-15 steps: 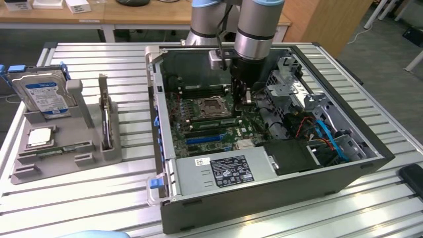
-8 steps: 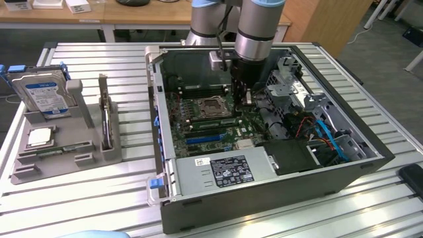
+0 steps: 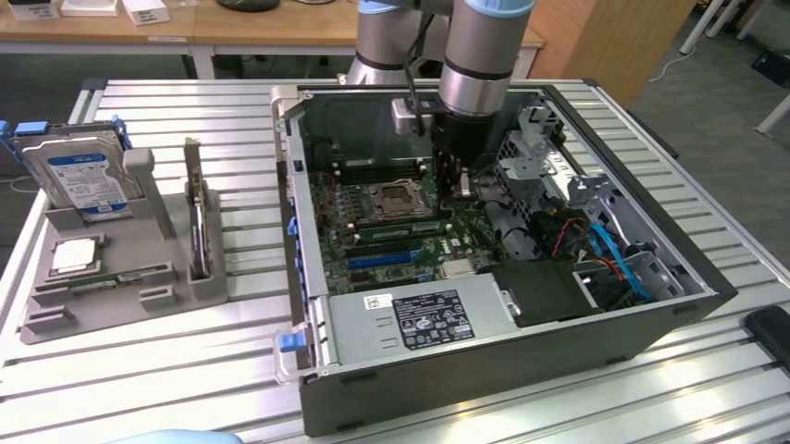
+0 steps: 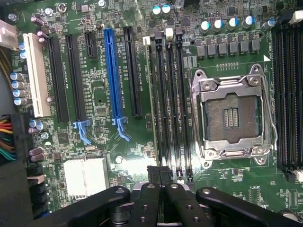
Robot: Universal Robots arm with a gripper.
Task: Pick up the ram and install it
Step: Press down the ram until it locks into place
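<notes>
The ram (image 4: 153,104) looks like a thin green board standing on edge in the memory slot nearest the blue slot, beside the empty processor socket (image 4: 232,116). In the exterior view it is a pale green strip (image 3: 398,226) just in front of the socket. My gripper (image 4: 160,176) is shut, and its black fingertips hang over the near end of that slot row. I cannot tell whether they touch the stick. From outside, the gripper (image 3: 457,190) reaches down into the open computer case (image 3: 309,277), at the exterior view's right of the socket.
A grey holder (image 3: 185,291) on the exterior view's left carries a hard drive (image 3: 87,176), a dark expansion card (image 3: 195,213) and a silver processor chip (image 3: 77,254). Inside the case are a power supply (image 3: 420,319), drive cage (image 3: 543,157) and coloured cables (image 3: 611,254). More black slots (image 4: 286,94) flank the socket.
</notes>
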